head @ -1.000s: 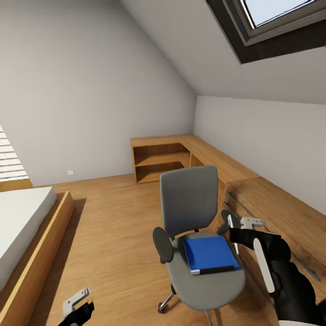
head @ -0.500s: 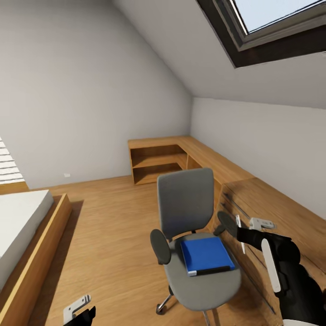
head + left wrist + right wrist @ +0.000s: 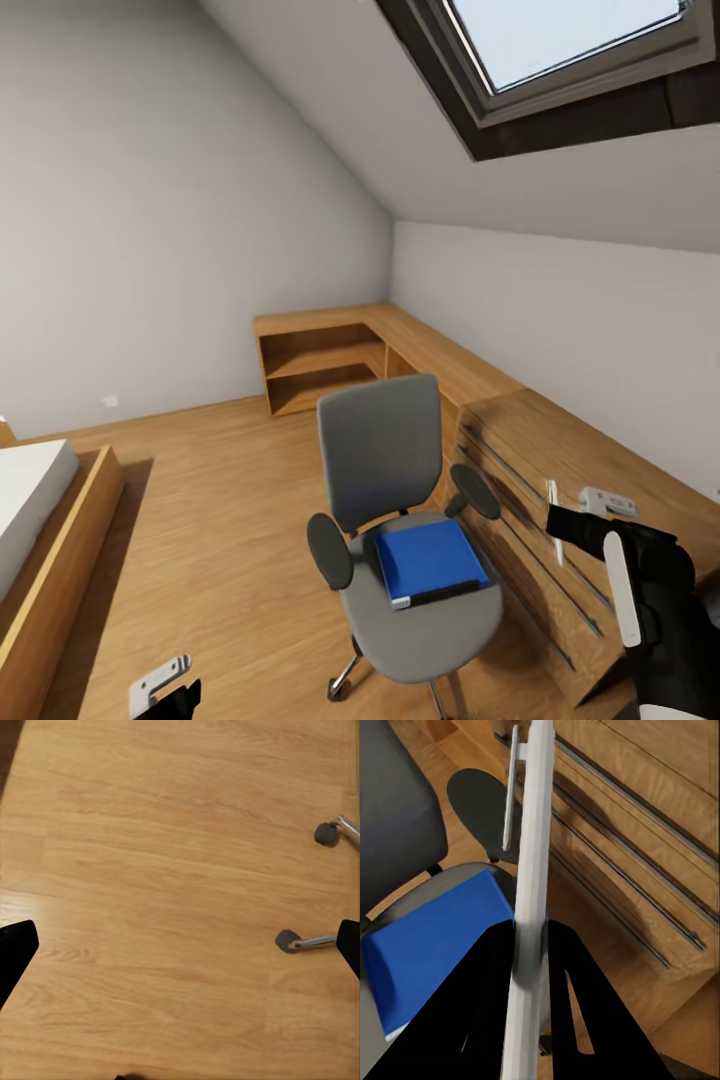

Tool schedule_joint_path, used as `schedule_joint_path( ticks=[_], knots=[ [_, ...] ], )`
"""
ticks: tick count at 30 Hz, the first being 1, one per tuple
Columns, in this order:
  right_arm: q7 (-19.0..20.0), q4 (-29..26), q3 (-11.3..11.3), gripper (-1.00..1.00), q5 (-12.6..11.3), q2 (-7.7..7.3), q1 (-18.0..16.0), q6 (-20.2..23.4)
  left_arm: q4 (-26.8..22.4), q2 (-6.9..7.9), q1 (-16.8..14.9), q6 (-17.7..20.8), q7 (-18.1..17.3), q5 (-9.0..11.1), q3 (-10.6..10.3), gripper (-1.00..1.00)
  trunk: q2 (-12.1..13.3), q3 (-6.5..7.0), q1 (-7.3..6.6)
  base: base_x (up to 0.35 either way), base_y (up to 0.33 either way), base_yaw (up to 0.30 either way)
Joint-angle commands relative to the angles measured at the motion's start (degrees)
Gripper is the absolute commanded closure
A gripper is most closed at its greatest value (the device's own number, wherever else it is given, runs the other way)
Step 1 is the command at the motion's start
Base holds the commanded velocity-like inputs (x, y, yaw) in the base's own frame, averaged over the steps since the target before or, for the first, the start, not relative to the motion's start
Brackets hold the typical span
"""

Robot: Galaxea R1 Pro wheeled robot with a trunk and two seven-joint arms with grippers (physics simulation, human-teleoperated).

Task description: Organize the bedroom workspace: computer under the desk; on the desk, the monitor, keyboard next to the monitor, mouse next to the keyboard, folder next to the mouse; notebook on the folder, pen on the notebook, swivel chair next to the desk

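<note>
Two arms in frame, one clearly better placed. We note the folder (image 3: 428,560) lying flat on the seat of the swivel chair (image 3: 400,540), blue face up, its dark edge stripe at the near end. It sits toward the seat's right half as we face it, between the two black armrests.

Right gripper (image 3: 580,510) hovers just beyond the chair's right armrest, above the front of the oak drawer unit (image 3: 560,470). The folder lies down and to the left of it, near but not touching. Left gripper (image 3: 160,683) hangs low at the left edge of the head view, over bare floor (image 3: 180,870), well apart from the chair. So we judge the right arm the nearer one for the pick.

Long axis of the folder runs roughly from side to side across the seat, tilted a little. In the right wrist view the folder (image 3: 435,937) shows on one side of the fingers (image 3: 529,870), the drawer rails on the other.

Right jaws: two black fingers visible in the right wrist view with a white pen between them, so we read them as closed on it. Left jaws: dark fingertips sit at opposite edges of the left wrist view, wide apart, empty; chair casters (image 3: 326,833) show on the floor nearby.

Desk, monitor and keyboard: nothing to log from these views.
</note>
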Motion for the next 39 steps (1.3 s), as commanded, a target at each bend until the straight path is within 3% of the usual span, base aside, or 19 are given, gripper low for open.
schedule_joint_path(
  ticks=[1, 14, 15, 19, 24, 25, 29, 32, 35, 39],
  knots=[
    [0.24, -0.03, -0.47, 1.00, -0.27, 0.01, -0.06, 0.27, -0.04, 0.05, -0.01, 0.28, 0.26, 0.52, -0.04, -1.00, 0.36, 0.11, -0.22, 0.000, 0.000, -0.055],
    [0.21, 0.02, -1.20, 1.00, -0.21, 0.02, -0.06, 0.28, 5.59, 0.12, 0.00, -1.44, 0.23, 0.60, -0.04, -1.00, 5.57, 2.47, -3.07, 0.000, 0.000, -0.015],
    [0.23, 0.03, -1.16, 1.00, -0.21, 0.08, -0.06, 0.28, 8.93, 0.12, -0.01, -4.85, 0.14, 0.54, -0.04, -1.00, 5.97, 2.65, -3.29, 0.000, 0.000, 0.000],
    [0.22, 0.05, -1.20, 1.00, -0.20, 0.10, -0.06, 0.28, 12.97, 0.07, -0.01, -9.92, -1.06, 0.37, -0.07, -1.00, 7.58, 3.37, -4.17, 0.000, 0.000, 0.000],
    [0.12, 0.31, -1.22, 1.00, -0.06, 0.07, -0.06, 0.28, 16.70, 0.07, -0.01, -13.90, -3.49, 0.28, -0.10, -1.00, 9.58, 4.26, -5.27, 0.000, 0.000, 0.000],
    [0.09, 1.01, -1.22, 1.00, -0.01, 0.02, -0.06, 0.28, 19.89, 0.05, -0.01, -15.57, -5.22, 0.24, -0.12, -1.00, 9.98, 4.44, -5.49, 0.000, 0.000, 0.000],
    [0.06, 1.76, -1.22, 1.00, 0.03, -0.04, -0.06, 0.28, 24.01, 0.07, -0.01, -18.50, -6.98, 0.17, -0.12, -1.00, 11.59, 5.16, -6.37, 0.000, 0.000, 0.000],
    [-0.03, 2.03, -1.22, 1.00, 0.05, -0.06, -0.06, 0.28, 27.77, 0.09, -0.01, -23.18, -7.93, 0.14, -0.15, -1.00, 12.79, 5.76, -7.03, 0.000, 0.000, -0.067],
    [0.06, 2.18, -1.29, 1.00, 0.00, -0.13, -0.06, 0.28, 30.72, -0.14, 0.00, -29.60, -8.29, -0.79, -0.41, -1.00, 14.00, 6.43, -7.68, 0.000, 0.000, -0.192],
    [0.09, 2.21, -1.30, 1.00, -0.02, -0.20, -0.06, 0.28, 32.30, -0.37, 0.00, -33.74, -8.32, -3.08, -0.57, -1.00, 15.60, 7.34, -8.56, 0.000, 0.000, -0.235]
  ],
)
